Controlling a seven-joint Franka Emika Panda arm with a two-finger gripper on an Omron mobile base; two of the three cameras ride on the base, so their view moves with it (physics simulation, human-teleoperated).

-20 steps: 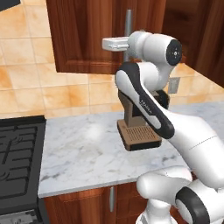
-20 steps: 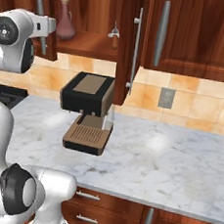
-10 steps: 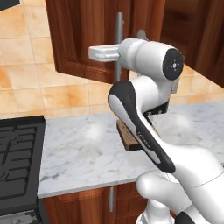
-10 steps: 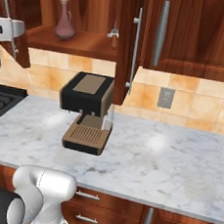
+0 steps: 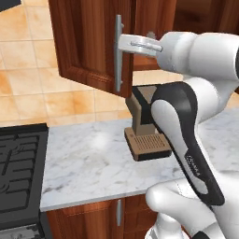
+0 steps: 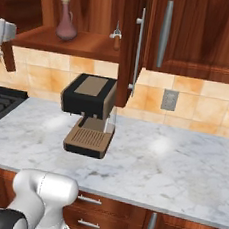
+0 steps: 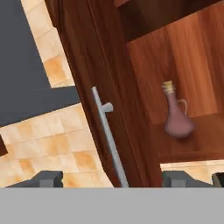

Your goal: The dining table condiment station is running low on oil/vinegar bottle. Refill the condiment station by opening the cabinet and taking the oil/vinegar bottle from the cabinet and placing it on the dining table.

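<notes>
The gripper stands open astride the door's handle, so the cabinet is open, exposing the oil/vinegar bottle set back from the shelf's front edge for reaching.

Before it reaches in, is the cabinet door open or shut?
Open. The door is swung out edge-on in the right base view, baring the shelf where the bottle stands upright.
</notes>
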